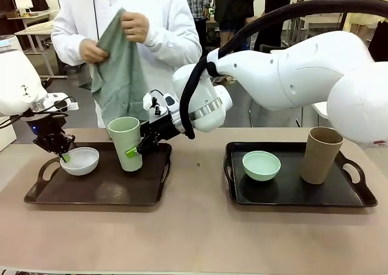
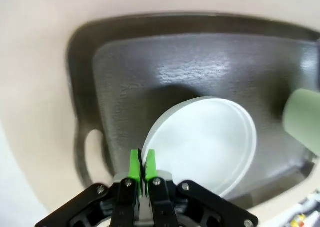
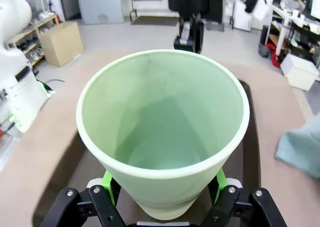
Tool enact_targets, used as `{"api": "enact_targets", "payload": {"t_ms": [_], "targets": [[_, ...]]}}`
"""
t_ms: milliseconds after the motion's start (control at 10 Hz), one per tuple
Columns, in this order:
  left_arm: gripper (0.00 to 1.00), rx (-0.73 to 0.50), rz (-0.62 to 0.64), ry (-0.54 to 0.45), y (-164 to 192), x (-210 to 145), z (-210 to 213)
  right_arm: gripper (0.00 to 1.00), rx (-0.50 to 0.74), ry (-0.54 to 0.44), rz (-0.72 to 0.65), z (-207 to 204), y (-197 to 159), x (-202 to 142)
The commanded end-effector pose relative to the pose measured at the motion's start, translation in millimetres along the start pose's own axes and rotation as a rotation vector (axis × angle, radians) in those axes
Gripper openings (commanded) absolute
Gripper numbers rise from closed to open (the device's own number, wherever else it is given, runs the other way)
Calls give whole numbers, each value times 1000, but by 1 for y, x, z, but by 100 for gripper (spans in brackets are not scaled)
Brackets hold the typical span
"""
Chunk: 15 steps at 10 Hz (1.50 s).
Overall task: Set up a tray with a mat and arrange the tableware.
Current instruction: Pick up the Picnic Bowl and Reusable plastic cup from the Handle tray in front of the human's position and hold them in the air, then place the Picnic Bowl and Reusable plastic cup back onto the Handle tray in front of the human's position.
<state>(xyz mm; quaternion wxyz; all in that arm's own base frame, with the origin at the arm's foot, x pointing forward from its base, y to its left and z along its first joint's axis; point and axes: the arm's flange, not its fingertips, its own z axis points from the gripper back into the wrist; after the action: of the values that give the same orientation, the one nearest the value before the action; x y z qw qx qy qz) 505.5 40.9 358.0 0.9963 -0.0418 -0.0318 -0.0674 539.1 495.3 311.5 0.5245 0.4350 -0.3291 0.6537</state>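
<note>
A dark tray (image 1: 97, 193) on the left carries a white bowl (image 1: 82, 161) and a pale green tumbler (image 1: 125, 143). My left gripper (image 1: 65, 158) is shut on the bowl's left rim; in the left wrist view its green pads (image 2: 134, 164) pinch the white bowl (image 2: 205, 142). My right gripper (image 1: 134, 151) reaches across the middle and is shut on the tumbler (image 3: 160, 112), one pad on each side. A second tray (image 1: 285, 196) on the right holds a mint green bowl (image 1: 261, 165) and a tan tumbler (image 1: 320, 155). The person holds up a grey-green mat (image 1: 121, 75).
The person stands at the far edge behind the left tray, both hands on the mat. My right arm spans the table's middle above the gap between the trays. Bare tabletop (image 1: 194, 238) lies in front of both trays.
</note>
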Motion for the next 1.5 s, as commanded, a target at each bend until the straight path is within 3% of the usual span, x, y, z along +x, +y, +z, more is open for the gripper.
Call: {"api": "enact_targets", "payload": {"t_ms": [0,300,500,600,1400], "targets": [[0,-35,-22,-4,-20,-16,37,24,73,-91,-37,35,53,48],[0,-10,-79,-113,-46,-48,144,24,17,-43,73,97,126,140],[0,26,-20,-191,-56,-70,192,24,-62,1,43,119,140,151],[0,-13,-82,-127,-51,-49,157,24,20,-51,96,91,116,162],[0,-13,-82,-127,-51,-49,157,24,20,-51,96,91,116,162]]}}
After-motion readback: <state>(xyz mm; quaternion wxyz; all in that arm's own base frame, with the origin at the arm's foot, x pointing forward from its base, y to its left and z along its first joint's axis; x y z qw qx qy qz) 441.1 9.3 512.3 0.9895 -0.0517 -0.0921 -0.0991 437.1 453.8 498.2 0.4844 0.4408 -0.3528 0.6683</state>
